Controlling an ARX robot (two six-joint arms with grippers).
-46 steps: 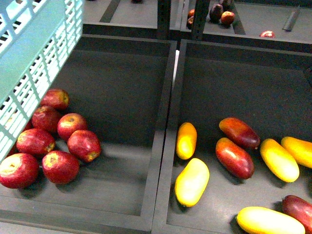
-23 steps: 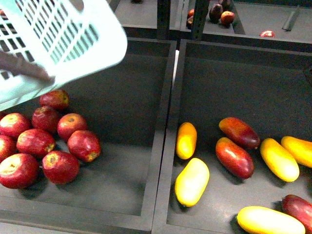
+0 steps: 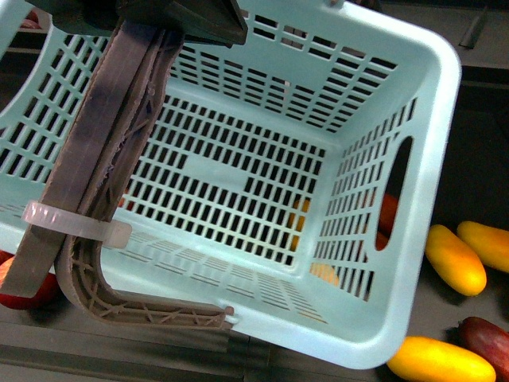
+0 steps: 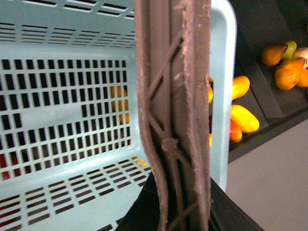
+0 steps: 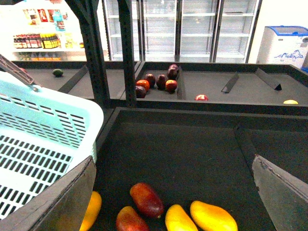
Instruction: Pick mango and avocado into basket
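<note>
Front view, left gripper (image 3: pixel 163 22) clamped on basket (image 3: pixel 433 151) handles (image 3: pixel 99 167), right gripper (image 5: pixel 171 192) apart, mango (image 3: pixel 455 259) beside basket

Left end effector (image 3: pixel 184 19) clamped, right end effector (image 5: pixel 173 161) spread

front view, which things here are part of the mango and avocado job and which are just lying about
Job:
- basket, held by its handles in the left gripper
- yellow mangoes
- open right gripper
- small dark green fruit on a far shelf, possibly the avocado

Lying about:
- dark red mango
- red apple
</note>
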